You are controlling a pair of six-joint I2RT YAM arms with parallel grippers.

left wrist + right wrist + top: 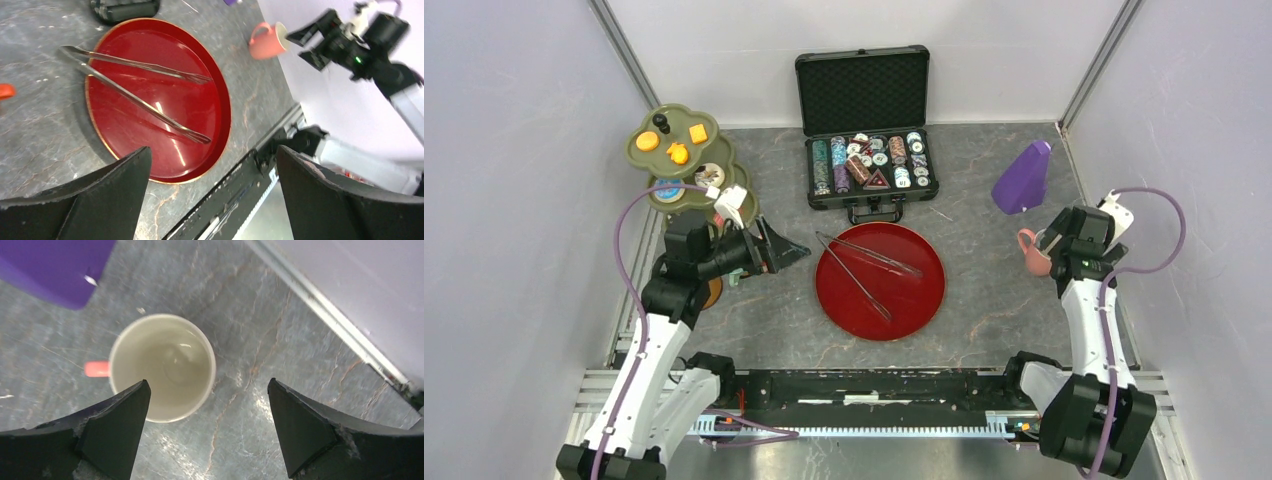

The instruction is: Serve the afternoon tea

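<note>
Right gripper (pixel 208 382) spread wide, pinching nothing, poised at a slant close to a pink cup (pixel 162 367). Cup upright on the grey stone-patterned table (pixel 280 340), white inside, pink handle sticking out to the left of the wrist view, bowl nearer that view's left-hand finger than the other. Just beyond the cup, a purple object (pixel 50 270) with a tiny pale mark on it, too small to read. On the other side, close by, the metal rail at the foot of the side wall. Left gripper (pixel 210 152) likewise spread wide and empty, held near the left rim of a round dark-red tray (pixel 150 45) at the middle of the table. On the tray, a pair of metal tongs (pixel 130 62), arms splayed, joined end toward the far left. Behind the left arm, in the far left corner, an olive-green three-tier stand (pixel 639 160): three orange biscuits (pixel 678 154) on the top tier around a black knob, more small pieces on the tier below, too small to name. Beyond the tray, an open black case (pixel 862 92) full of striped poker chips (pixel 864 165); any print on chips or case too small to read.
</note>
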